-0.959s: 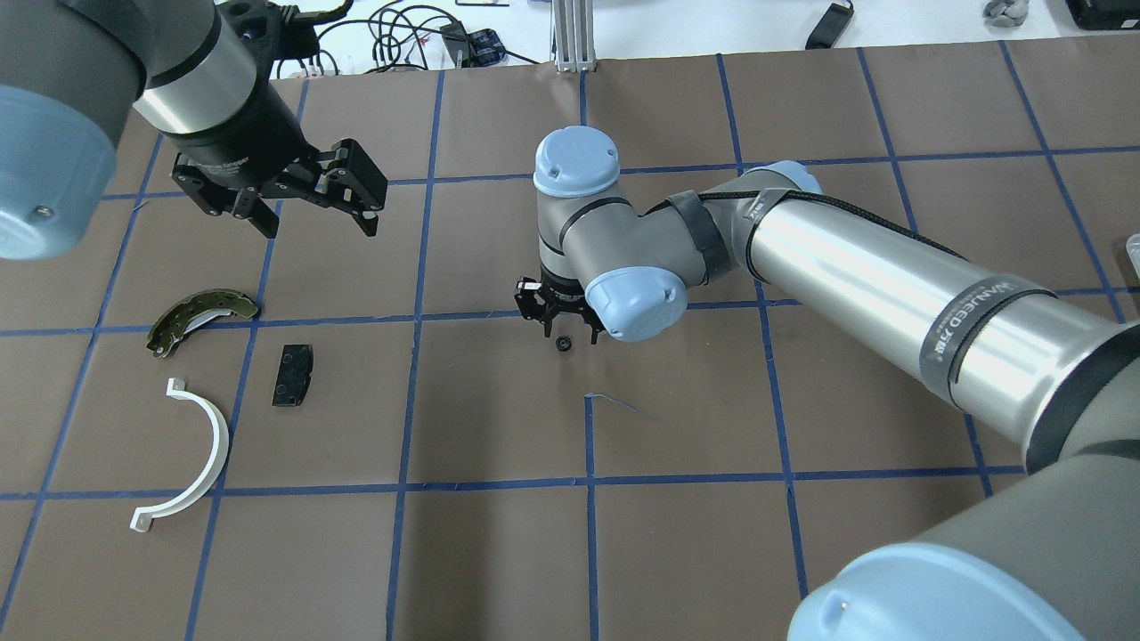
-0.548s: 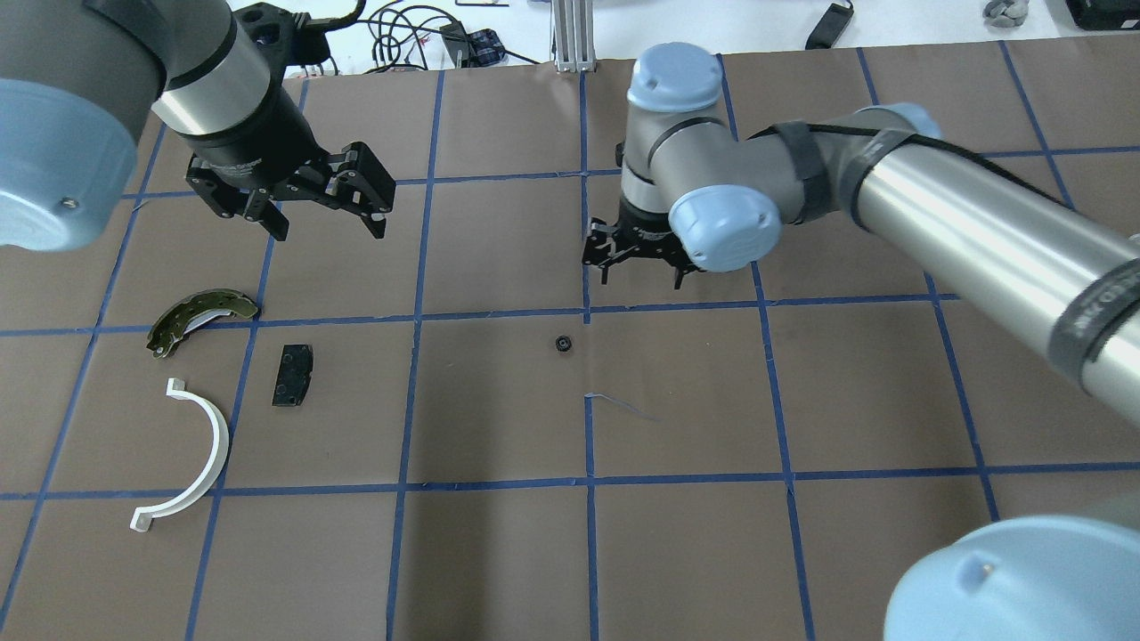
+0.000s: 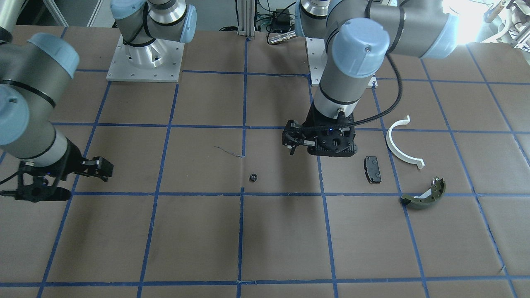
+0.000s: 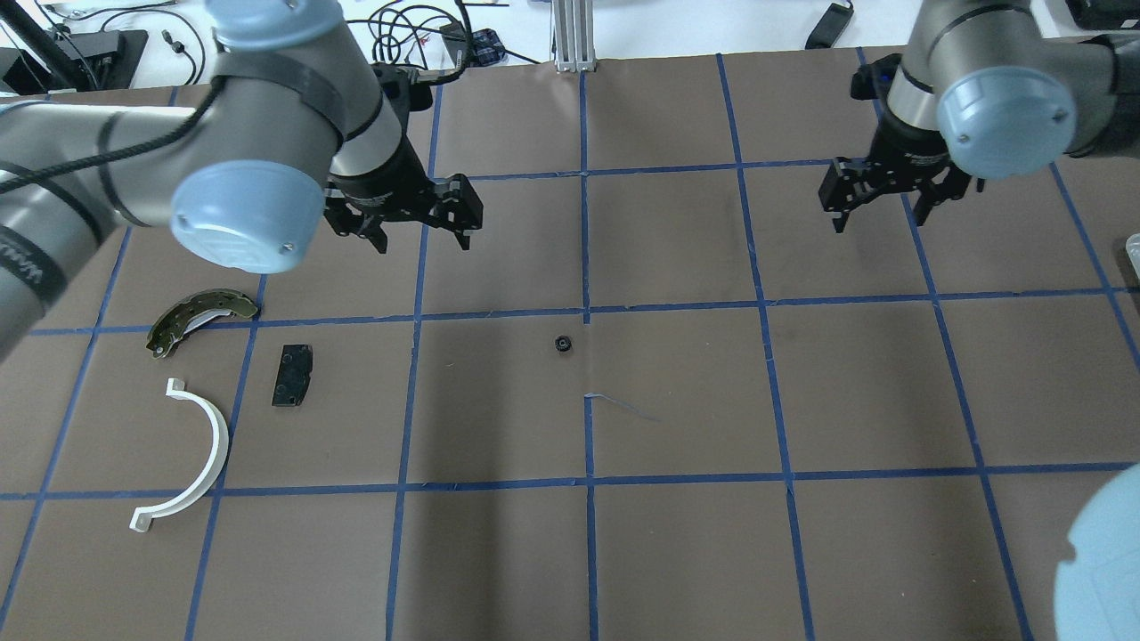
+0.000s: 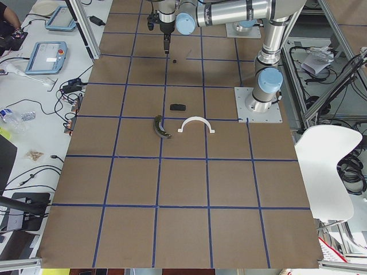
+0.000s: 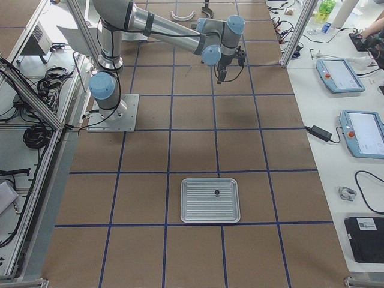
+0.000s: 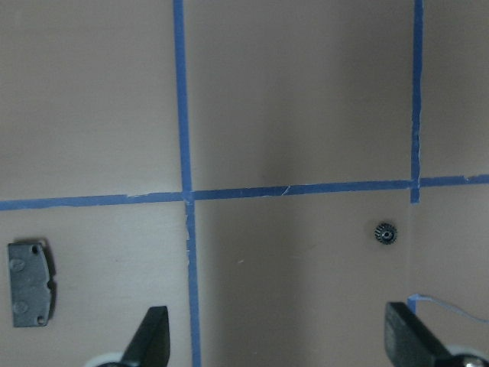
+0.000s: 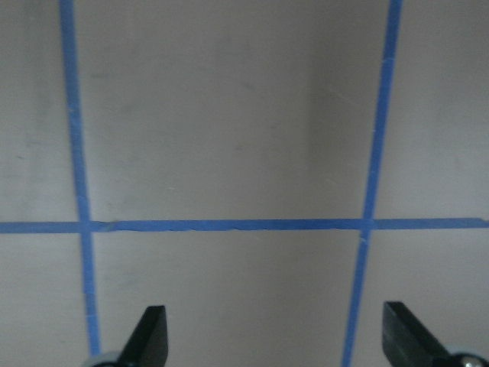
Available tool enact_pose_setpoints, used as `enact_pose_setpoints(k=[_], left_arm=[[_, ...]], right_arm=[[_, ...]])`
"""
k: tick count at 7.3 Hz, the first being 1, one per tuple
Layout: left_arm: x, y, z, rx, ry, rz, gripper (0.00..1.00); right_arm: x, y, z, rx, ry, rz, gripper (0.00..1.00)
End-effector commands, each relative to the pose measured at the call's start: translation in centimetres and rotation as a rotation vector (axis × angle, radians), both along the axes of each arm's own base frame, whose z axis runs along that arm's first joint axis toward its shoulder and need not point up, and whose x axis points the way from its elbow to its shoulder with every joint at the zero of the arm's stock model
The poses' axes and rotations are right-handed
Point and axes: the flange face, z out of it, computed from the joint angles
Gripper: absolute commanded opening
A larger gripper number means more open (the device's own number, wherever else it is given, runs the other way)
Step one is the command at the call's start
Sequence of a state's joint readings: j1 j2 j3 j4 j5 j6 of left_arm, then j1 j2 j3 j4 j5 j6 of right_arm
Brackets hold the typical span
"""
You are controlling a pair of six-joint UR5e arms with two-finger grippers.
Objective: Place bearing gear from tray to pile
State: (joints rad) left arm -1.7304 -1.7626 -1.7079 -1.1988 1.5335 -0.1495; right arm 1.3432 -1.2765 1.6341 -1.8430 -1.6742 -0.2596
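The bearing gear (image 4: 562, 344), small and black, lies alone on the brown table near the centre; it also shows in the front view (image 3: 252, 177) and the left wrist view (image 7: 384, 232). The pile lies to its left: an olive brake shoe (image 4: 200, 318), a black pad (image 4: 293, 375) and a white half-ring (image 4: 191, 454). My left gripper (image 4: 424, 239) is open and empty, above the table beyond the pad and left of the gear. My right gripper (image 4: 882, 214) is open and empty, far right of the gear. The metal tray (image 6: 210, 200) holds another small gear (image 6: 216, 192).
Blue tape lines (image 4: 586, 312) grid the table. A thin loose strand (image 4: 623, 405) lies just in front of the gear. Cables and devices (image 4: 419, 36) lie past the far edge. The right wrist view shows only bare table.
My right gripper has left the gear on the table and pulled away to the far right. My left arm has swung right, toward the centre. The gear and pile have not moved.
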Motion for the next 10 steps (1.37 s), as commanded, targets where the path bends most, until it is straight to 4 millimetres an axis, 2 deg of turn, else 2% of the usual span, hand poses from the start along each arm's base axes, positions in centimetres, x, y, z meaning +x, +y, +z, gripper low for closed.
enact_pose_setpoints(k=[1, 3, 5, 6, 7, 9, 10], left_arm=[[-5.0, -0.3, -6.3, 0.029, -0.013, 0.017, 1.00], [-7.5, -1.2, -11.6, 0.034, -0.013, 0.044, 1.00], [-10.5, -0.4, -15.7, 0.062, -0.024, 0.041, 1.00], [-11.4, 0.4, -17.1, 0.085, -0.034, 0.018, 1.00], [-11.4, 0.5, -17.8, 0.092, -0.036, 0.019, 1.00], [-11.5, 1.3, -19.1, 0.105, -0.033, 0.015, 1.00], [-11.4, 1.4, -19.2, 0.072, -0.021, 0.004, 0.99]], right_arm=[[-12.9, 1.4, 0.3, 0.006, 0.000, 0.091, 1.00], [-23.7, 3.2, -0.9, -0.017, 0.008, 0.131, 1.00], [-32.5, 6.0, -3.8, -0.019, -0.001, 0.149, 1.00], [-35.5, 6.2, -6.2, -0.029, 0.008, 0.167, 1.00], [-38.8, 6.8, -9.1, -0.021, -0.033, 0.158, 1.00], [-43.0, 6.3, -10.4, -0.037, -0.042, 0.176, 0.99], [-44.0, 5.5, -11.4, -0.042, -0.049, 0.187, 0.94]])
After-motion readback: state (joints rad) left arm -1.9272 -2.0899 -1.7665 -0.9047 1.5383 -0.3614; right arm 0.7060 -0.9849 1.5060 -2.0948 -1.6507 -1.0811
